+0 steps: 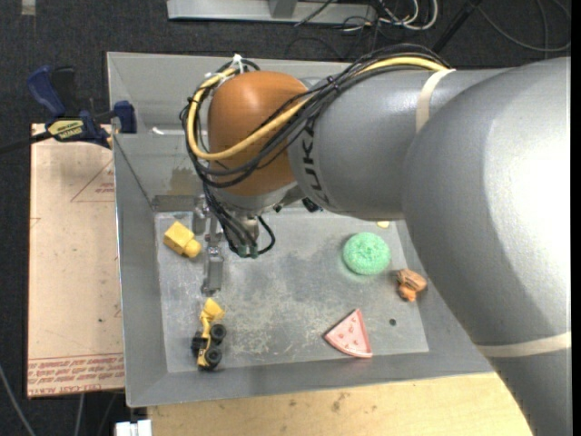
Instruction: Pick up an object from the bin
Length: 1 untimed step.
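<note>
- My KUKA arm (472,162) comes in from the right of the camera view, its thick grey links lying across the upper right.
- The last grey link slopes down and to the left, with the maker's lettering along its side.
- At the wrist I see the rounded orange cover (250,125), the leftmost bulky part of the arm.
- A yellow cable (399,60) runs along the top of the link and loops round the left side of the cover, with black cables (300,116) bundled beside it.
- More black cable hangs in a small loop under the wrist.
- The gripper (212,275) hangs below the cover, slim and grey, pointing straight down.
</note>
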Motion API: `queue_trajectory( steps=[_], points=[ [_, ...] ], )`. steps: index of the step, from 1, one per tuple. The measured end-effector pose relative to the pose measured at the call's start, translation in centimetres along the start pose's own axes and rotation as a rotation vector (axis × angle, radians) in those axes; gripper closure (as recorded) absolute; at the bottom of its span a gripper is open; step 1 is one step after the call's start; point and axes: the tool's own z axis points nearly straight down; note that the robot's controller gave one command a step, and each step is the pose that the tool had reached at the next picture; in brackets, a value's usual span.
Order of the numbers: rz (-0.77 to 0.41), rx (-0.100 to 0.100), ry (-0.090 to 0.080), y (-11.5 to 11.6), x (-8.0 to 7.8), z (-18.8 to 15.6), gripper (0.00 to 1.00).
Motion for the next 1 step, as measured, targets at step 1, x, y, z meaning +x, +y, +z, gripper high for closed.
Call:
queue_trajectory(
  steps=[1],
  points=[
    [0.003, -0.002, -0.007, -0.08, -0.21, -0.5, 0.0]
  ],
)
